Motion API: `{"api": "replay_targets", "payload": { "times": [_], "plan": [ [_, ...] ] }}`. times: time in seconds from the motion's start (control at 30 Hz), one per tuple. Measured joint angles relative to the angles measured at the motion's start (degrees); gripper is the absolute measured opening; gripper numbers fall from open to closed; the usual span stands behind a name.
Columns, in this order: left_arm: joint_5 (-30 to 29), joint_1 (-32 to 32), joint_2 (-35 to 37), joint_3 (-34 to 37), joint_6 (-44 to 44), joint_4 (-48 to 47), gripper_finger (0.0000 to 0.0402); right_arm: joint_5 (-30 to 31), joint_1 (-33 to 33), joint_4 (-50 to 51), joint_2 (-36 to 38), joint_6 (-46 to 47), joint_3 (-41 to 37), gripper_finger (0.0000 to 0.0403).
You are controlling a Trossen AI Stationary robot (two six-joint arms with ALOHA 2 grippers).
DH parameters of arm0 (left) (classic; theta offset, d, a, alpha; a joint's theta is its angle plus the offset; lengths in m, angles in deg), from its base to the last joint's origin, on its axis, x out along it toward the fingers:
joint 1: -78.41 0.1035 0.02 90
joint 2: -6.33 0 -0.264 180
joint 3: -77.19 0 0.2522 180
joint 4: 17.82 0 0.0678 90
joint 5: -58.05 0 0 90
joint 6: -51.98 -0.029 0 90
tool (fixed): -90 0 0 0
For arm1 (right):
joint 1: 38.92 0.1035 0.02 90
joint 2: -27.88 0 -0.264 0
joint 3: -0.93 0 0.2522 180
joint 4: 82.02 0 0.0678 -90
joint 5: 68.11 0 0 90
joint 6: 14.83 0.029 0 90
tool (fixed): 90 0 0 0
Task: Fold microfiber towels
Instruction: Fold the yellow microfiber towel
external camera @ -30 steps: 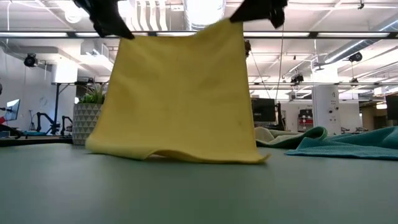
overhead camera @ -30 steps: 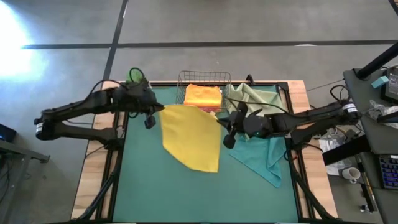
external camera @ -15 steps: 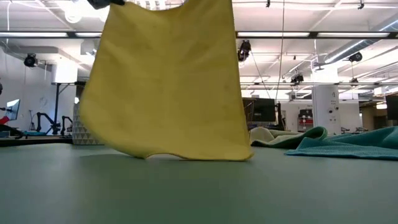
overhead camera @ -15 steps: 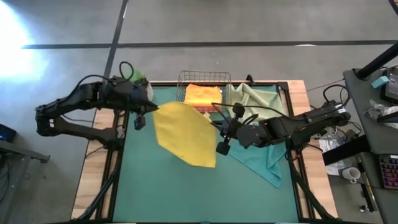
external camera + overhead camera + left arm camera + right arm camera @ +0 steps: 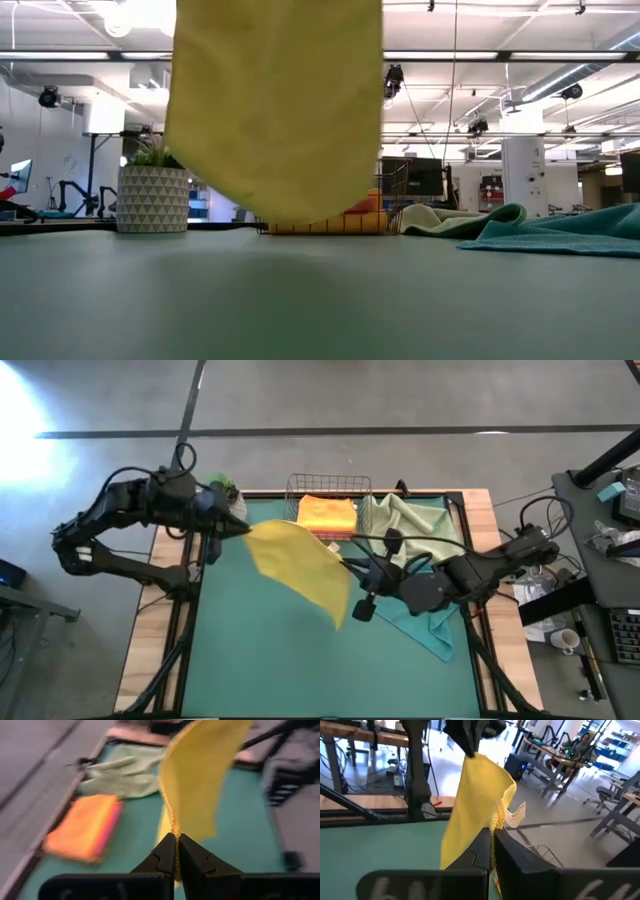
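Holding yellow towel (image 5: 300,565) aloft: left pincer (image 5: 243,528) and right pincer (image 5: 349,567) clenched on neighbouring corners.

The green table mat (image 5: 270,650) carries a teal towel (image 5: 425,622), sage towel (image 5: 410,518) and wire basket (image 5: 328,488) — the orange towel in it folded.

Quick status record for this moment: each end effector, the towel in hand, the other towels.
left end effector: shut on yellow towel's corner, table's far left
right end effector: shut on yellow towel's other corner, mid-table
yellow towel: lifted, hanging clear of green mat
orange towel: in wire basket
sage towel, teal towel: loose, table's right
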Motion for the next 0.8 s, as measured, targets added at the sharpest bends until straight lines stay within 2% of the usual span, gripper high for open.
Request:
{"api": "replay_targets", "payload": {
  "times": [0.1,0.13,0.17,0.23,0.3,0.37,0.5,0.53,0.57,0.6,0.63,0.67,0.7,0.73,0.77,0.8],
  "plan": [
    [0.9,-1.03,-0.68,1.24,-0.06,-0.94,0.0,0.08,0.43,-0.01,-0.1,-0.19,0.54,0.0008],
    [0.38,-1.22,-1.16,1.37,2.63,-1.26,0.0,0.17,0.42,0.1,-0.31,-0.04,0.67,0.0008],
    [1.37,-1.72,-1.78,1.25,5.13,0.38,0.0,0.15,0.43,0.04,-0.51,0.2,0.76,0.0008],
    [2.83,-4.04,-2.99,-0.05,2.92,4.21,0.0,0.18,0.56,0.15,-1.13,0.51,0.77,0.0008],
    [-3.35,-6.78,-3.32,-0.3,-2.71,3.13,0.0,0.16,0.65,0.99,-1.29,0.73,0.7,0.0008],
    [-9.07,-7.28,-4.23,-0.24,-3.34,0.63,0.0,0.67,0.67,1.06,-1.29,1.25,0.6,0.0008],
    [-6.72,-8.5,-6.99,-3.64,-5.1,2.71,0.0,2.15,1.0,0.94,-1.17,1.56,0.57,0.0008],
    [-9.29,-9.32,-7.21,-3.75,-7.76,1.21,0.0,2.81,1.01,0.99,-1.16,1.47,0.59,0.0008],
    [-14.26,-9.57,-7.06,-3.46,-9.25,-1.06,0.0,3.18,1.02,1.1,-1.18,1.01,0.66,0.0008],
    [-19.1,-9.2,-7.19,-3.17,-8.36,-3.17,0.0,3.22,1.02,1.03,-1.34,0.58,0.83,0.0008],
    [-20.37,-8.41,-8.24,-3.29,-6.07,-3.18,0.0,3.37,1.02,0.8,-1.36,0.32,0.99,0.0008],
    [-16.27,-8.07,-8.91,-4.15,-4.42,-1.69,0.0,3.39,1.02,0.68,-1.36,0.35,0.99,0.0008],
    [-9.73,-8.28,-9.18,-4.82,-4.37,0.47,0.0,3.39,1.02,0.84,-1.36,0.41,0.99,0.0008],
    [-5.1,-9.58,-9.63,-5.08,-6.44,1.31,0.0,3.39,1.04,0.93,-1.39,0.7,0.99,0.0008],
    [-3.72,-11.52,-10.39,-5.26,-9.69,0.93,0.0,3.39,1.04,0.96,-1.4,1.03,0.99,0.0008],
    [-7.69,-12.62,-10.23,-5.25,-12.22,-0.11,0.0,3.41,1.02,0.94,-1.41,0.97,0.97,0.0008]
  ]
}}
